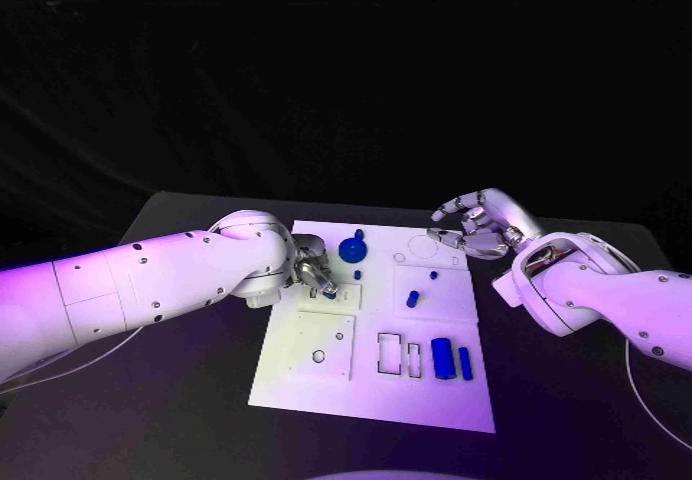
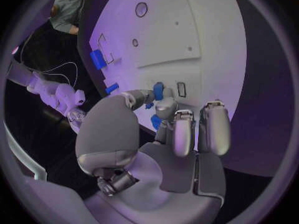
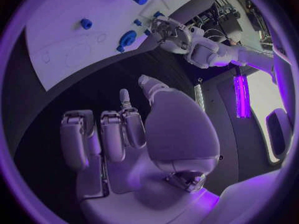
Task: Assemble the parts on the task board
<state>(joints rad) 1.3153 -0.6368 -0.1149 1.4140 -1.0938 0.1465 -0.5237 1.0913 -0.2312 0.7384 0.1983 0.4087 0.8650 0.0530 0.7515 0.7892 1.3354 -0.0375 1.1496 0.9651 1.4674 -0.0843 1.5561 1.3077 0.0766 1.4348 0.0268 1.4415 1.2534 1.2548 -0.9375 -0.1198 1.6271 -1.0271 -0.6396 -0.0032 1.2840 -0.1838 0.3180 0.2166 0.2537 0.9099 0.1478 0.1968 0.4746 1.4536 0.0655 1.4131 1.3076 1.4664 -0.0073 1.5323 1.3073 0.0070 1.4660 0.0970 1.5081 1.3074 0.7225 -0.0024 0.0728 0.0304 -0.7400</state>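
Observation:
The white task board [image 1: 433, 400] lies in the middle of the black table. My left hand [image 1: 312, 271] hovers over the board's far left part. In the left wrist view its thumb and a finger pinch a small blue part [image 2: 158, 91] beside a small rectangular slot [image 2: 181, 89]. A blue disc with a knob [image 1: 353, 250] stands just right of that hand. A small blue peg [image 1: 413, 298] and two blue bars [image 1: 443, 357] [image 1: 466, 362] lie further right on the board. My right hand [image 1: 476, 225] hangs off the board's far right corner, fingers apart, holding nothing.
Empty rectangular recesses [image 1: 391, 353] and a round hole [image 1: 319, 355] mark the board's near half. Two tiny blue pieces [image 1: 400, 257] [image 1: 434, 274] sit near the far right. A thin cable [image 1: 87, 360] trails along the table's left side.

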